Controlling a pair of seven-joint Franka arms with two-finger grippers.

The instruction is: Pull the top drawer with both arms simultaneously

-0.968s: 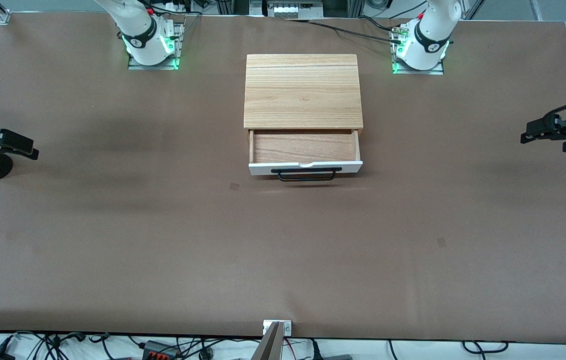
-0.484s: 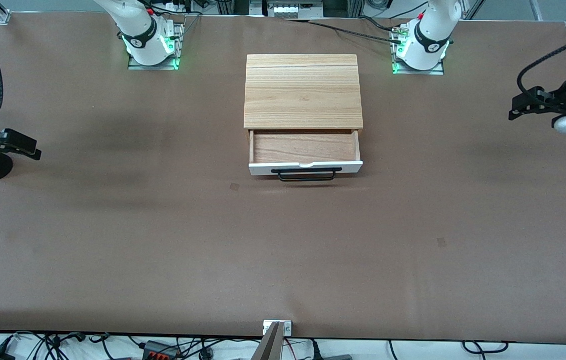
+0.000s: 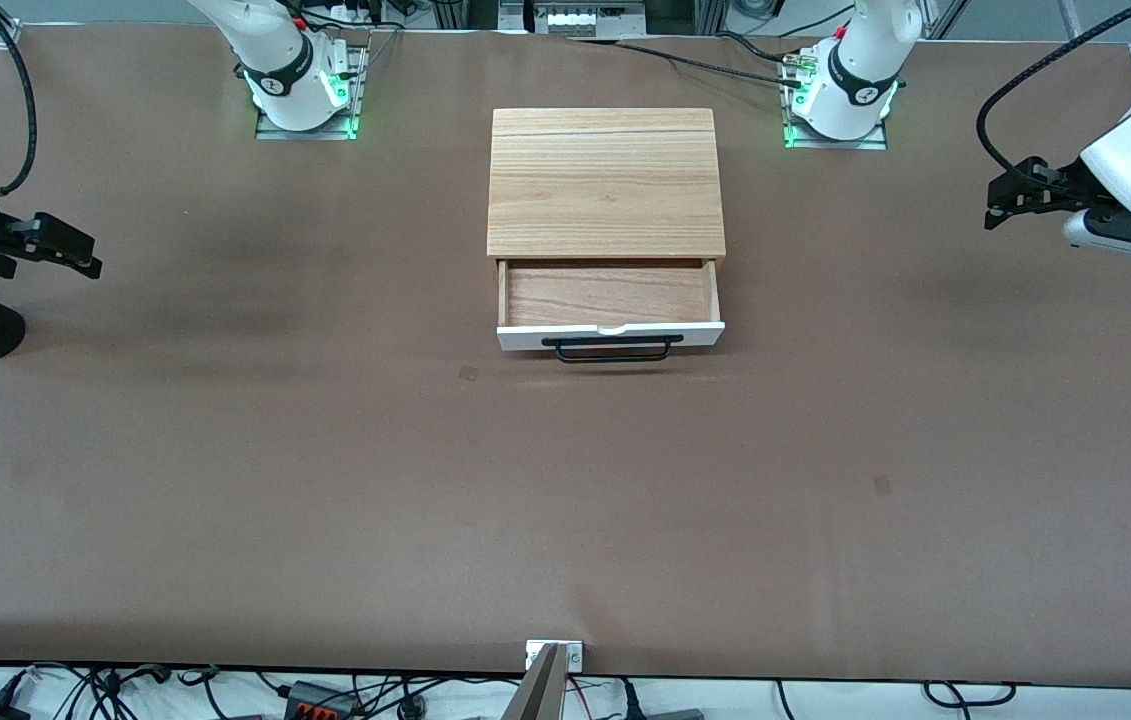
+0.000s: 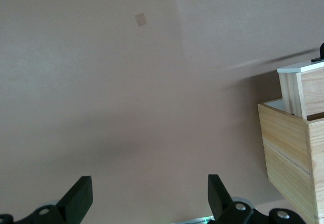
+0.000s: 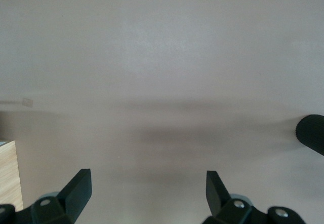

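Two grippers hang in the air well apart from the top drawer (image 3: 610,318), one toward each end of the table (image 3: 325,480). We see the left gripper (image 3: 997,205) over bare tabletop at its own arm's end, fingers (image 4: 77,199) spread wide and holding nothing, pointing almost straight down at the table. The right gripper (image 3: 85,255) mirrors it at the other end, its fingers (image 5: 76,188) likewise spread and empty.

Between the two tools the drawer stands pulled out from under the cabinet's wooden top, its light-brown inside showing and its black handle (image 3: 611,347) untouched (neither tool is near it).

Compared with a second ago, we find both grippers higher in the front view, and more of the left arm's white wrist has come into sight. The drawer has not shifted.
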